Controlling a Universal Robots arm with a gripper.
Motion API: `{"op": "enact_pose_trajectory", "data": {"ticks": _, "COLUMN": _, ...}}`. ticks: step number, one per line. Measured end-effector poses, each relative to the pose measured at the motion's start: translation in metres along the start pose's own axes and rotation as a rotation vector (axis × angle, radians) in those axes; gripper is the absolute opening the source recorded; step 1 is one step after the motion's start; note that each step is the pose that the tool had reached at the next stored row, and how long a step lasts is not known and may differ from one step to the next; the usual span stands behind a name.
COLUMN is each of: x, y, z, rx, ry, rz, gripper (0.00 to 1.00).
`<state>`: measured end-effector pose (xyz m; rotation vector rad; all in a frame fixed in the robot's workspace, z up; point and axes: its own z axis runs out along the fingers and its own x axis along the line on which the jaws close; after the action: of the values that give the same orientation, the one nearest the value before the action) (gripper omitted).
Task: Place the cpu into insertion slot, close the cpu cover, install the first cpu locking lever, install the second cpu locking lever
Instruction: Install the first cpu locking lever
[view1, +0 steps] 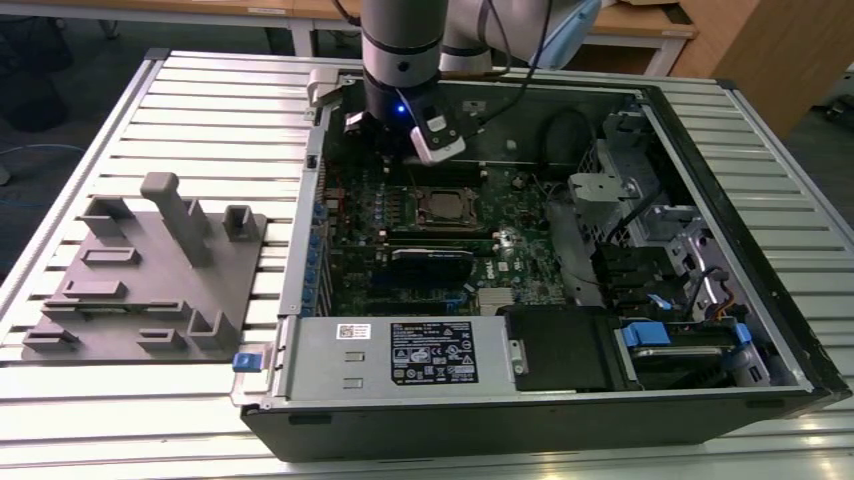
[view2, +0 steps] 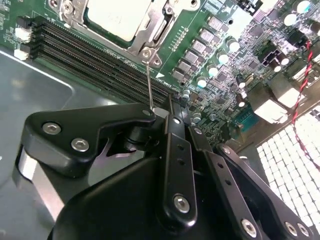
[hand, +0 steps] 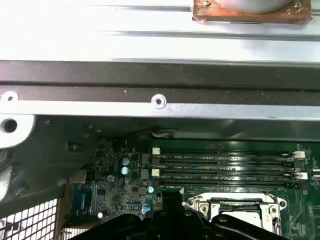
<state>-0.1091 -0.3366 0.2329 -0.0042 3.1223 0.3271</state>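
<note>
Gripper (view2: 162, 114): one, closed on the thin lever (view2: 149, 82), near the slot (hand: 197, 206).
Lever: one rod seen, running from the slot's corner into the gripper; the gripper's black links hide its end.
Cpu (view2: 116, 15): one, seated in the slot.
Cover (view2: 150, 29): one, lying flat around the cpu.
Memory slots (hand: 225, 165): four, between the slot and the case (view1: 747, 190) wall.
Case: one, open, on a slatted table (view1: 200, 100).
Fixture (view1: 147, 280): one, grey, on the exterior view's left of the case.
</note>
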Motion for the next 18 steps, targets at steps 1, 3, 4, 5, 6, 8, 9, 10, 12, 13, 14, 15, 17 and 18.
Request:
{"op": "enact_pose_trajectory", "data": {"ticks": 1, "x": 0.0000, "y": 0.0003, "z": -0.0013, "rx": 0.0000, "ry": 0.0000, "rz": 0.000, "gripper": 0.10}}
{"op": "enact_pose_trajectory", "data": {"ticks": 3, "x": 0.0000, "y": 0.0009, "z": -0.0045, "rx": -0.0001, "ry": -0.0002, "rz": 0.000, "gripper": 0.10}}
{"op": "enact_pose_trajectory", "data": {"ticks": 4, "x": 0.0000, "y": 0.0013, "z": -0.0062, "rx": -0.0001, "ry": -0.0002, "rz": 0.000, "gripper": 0.10}}
{"op": "enact_pose_trajectory", "data": {"ticks": 5, "x": 0.0000, "y": 0.0016, "z": -0.0074, "rx": 0.0000, "ry": -0.0001, "rz": 0.000, "gripper": 0.10}}
{"op": "enact_pose_trajectory", "data": {"ticks": 6, "x": 0.0000, "y": 0.0017, "z": -0.0082, "rx": -0.0001, "ry": -0.0002, "rz": 0.000, "gripper": 0.10}}
{"op": "enact_pose_trajectory", "data": {"ticks": 8, "x": 0.0000, "y": 0.0020, "z": -0.0095, "rx": -0.0019, "ry": -0.0002, "rz": 0.000, "gripper": 0.10}}
{"op": "enact_pose_trajectory", "data": {"ticks": 9, "x": 0.0000, "y": 0.0022, "z": -0.0105, "rx": -0.0028, "ry": -0.0001, "rz": 0.000, "gripper": 0.10}}
{"op": "enact_pose_trajectory", "data": {"ticks": 10, "x": 0.0000, "y": 0.0024, "z": -0.0116, "rx": -0.0036, "ry": -0.0002, "rz": 0.000, "gripper": 0.10}}
{"op": "enact_pose_trajectory", "data": {"ticks": 12, "x": 0.0000, "y": 0.0029, "z": -0.0138, "rx": -0.0042, "ry": -0.0002, "rz": 0.000, "gripper": 0.10}}
{"op": "enact_pose_trajectory", "data": {"ticks": 13, "x": 0.0000, "y": 0.0030, "z": -0.0143, "rx": -0.0045, "ry": -0.0002, "rz": 0.000, "gripper": 0.10}}
{"op": "enact_pose_trajectory", "data": {"ticks": 14, "x": 0.0000, "y": 0.0030, "z": -0.0142, "rx": -0.0048, "ry": -0.0003, "rz": 0.000, "gripper": 0.10}}
{"op": "enact_pose_trajectory", "data": {"ticks": 15, "x": -0.0001, "y": 0.0030, "z": -0.0142, "rx": -0.0049, "ry": -0.0004, "rz": 0.000, "gripper": 0.10}}
{"op": "enact_pose_trajectory", "data": {"ticks": 17, "x": 0.0000, "y": 0.0030, "z": -0.0143, "rx": -0.0049, "ry": -0.0003, "rz": 0.000, "gripper": 0.10}}
{"op": "enact_pose_trajectory", "data": {"ticks": 18, "x": -0.0002, "y": 0.0030, "z": -0.0143, "rx": -0.0049, "ry": -0.0001, "rz": 0.000, "gripper": 0.10}}
